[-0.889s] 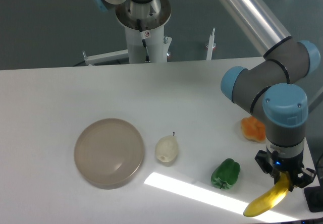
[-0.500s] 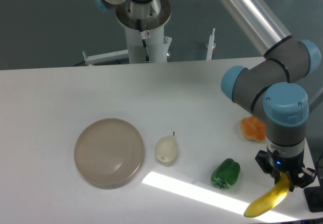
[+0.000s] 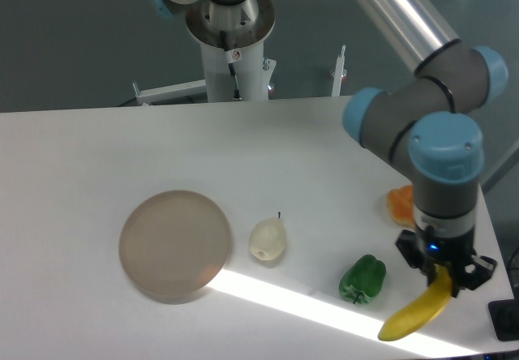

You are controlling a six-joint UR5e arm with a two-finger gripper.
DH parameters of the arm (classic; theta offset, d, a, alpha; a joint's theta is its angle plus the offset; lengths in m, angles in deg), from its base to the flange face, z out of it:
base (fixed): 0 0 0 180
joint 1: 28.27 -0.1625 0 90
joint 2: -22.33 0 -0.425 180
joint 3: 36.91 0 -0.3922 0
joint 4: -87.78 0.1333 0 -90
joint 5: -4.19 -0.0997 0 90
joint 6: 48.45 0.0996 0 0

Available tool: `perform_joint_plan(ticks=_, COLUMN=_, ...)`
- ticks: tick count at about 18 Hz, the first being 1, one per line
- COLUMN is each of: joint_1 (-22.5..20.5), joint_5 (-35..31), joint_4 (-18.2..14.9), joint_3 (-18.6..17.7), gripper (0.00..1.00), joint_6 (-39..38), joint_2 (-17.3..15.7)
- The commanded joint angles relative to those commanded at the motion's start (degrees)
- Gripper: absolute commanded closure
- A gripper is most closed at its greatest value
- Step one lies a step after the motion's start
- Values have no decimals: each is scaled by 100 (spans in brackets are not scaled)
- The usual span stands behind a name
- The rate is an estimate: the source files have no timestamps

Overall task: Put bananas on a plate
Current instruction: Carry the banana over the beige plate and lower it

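In the fixed camera view, the gripper (image 3: 443,280) pointed slantwise down at the right side of the white table (image 3: 243,149), its jaws closed on the upper end of the banana (image 3: 413,315). The banana slanted down and to the left from the jaws, its lower tip close to the near table edge; whether that tip touched the table could not be told. The beige plate (image 3: 174,245) lay well apart on the left with nothing on it. A pale pear (image 3: 268,239) lay just right of the plate. A green pepper (image 3: 362,278) sat near the banana, on its left. An orange fruit (image 3: 401,206) showed partly behind the arm.
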State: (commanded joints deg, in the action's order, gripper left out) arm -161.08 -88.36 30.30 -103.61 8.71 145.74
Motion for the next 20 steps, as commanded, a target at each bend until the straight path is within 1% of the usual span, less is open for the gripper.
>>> perform_joint_plan(ticks=2, joint_1=150, joint_5=193, joint_4=-96, joint_3=-255, gripper=80, joint_6=-598, joint_2=-264)
perform_joint_plan(ticks=4, joint_1=316, joint_5=281, joint_4=-272, joint_3=-527, gripper=80, joint_6=-1055, joint_2=-580)
perform_joint_plan(ticks=7, joint_1=580, joint_5=325, joint_4=-623, joint_3=-932, gripper=80, joint_6=-1443, joint_2=-1028)
perform_joint_plan(ticks=10, joint_1=870, joint_5=352, joint_4=-905, joint_3=-1187, gripper=80, joint_6=-2128, joint_2=-1240)
perform_joint_plan(ticks=14, joint_1=1230, joint_5=352, joint_4=-897, joint_3=-1521, gripper=80, joint_6=-2445, joint_2=-1407)
perform_joint_plan(ticks=16, joint_1=1476, joint_5=369, joint_4=-853, joint_3=-1933, gripper=80, joint_6=-2743, joint_2=-1504)
perform_joint_plan(ticks=17, joint_1=1530, joint_5=369, joint_4=-827, joint_3=-2066, gripper=80, joint_6=-2806, joint_2=-1539)
perform_joint_plan(ticks=18, joint_1=1600, joint_5=369, joint_4=-705, joint_3=-2215, gripper=80, joint_6=-2859, joint_2=-1548)
perform_joint_plan(ticks=19, joint_1=1670, joint_5=361, joint_4=-486, joint_3=-2355, gripper=80, joint_6=-2920, joint_2=-1557)
perform_joint_plan(ticks=20, joint_1=1775, joint_5=352, joint_4=-188, joint_3=-2522, gripper=80, joint_6=-2999, joint_2=-1548)
